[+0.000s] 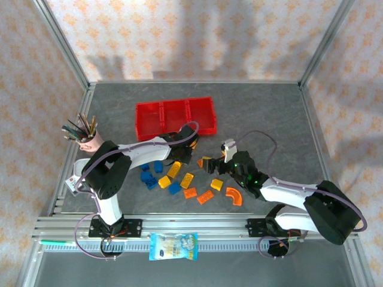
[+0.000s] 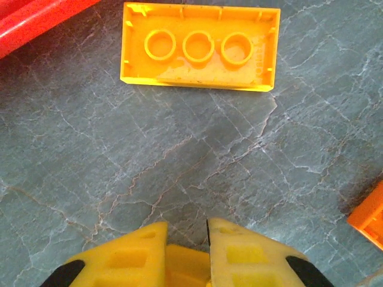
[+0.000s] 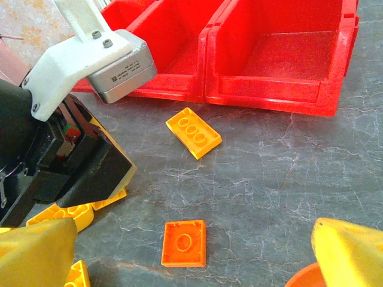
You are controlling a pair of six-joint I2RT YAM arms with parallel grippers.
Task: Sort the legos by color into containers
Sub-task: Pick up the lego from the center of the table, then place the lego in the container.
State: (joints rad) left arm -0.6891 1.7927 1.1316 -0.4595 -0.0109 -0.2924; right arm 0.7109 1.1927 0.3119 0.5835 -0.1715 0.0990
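We judge the sorting barely begun. The three red containers [image 1: 175, 118] look bare inside from above. The legos [image 1: 187, 180] lie scattered on the desk [image 1: 269, 119] just in front of them, with blue, yellow and orange mixed together.

The left gripper [image 2: 187, 226] is down among them with its jaws nearly together. A yellow lego [image 2: 185, 266] sits in the narrow gap, so we take it the jaws are clamped on it, though little of it shows. The right gripper [image 1: 214, 160] hovers close by, jaws wide apart and holding nothing.

The left wrist view gives what the top view cannot: an upturned yellow brick [image 2: 200, 46] with three rings on its underside, lying just short of a container wall. The right wrist view looks into two of the bins, whose floors are bare. It also shows a square orange brick [image 3: 184, 242] on the desk, framed between the spread jaws.
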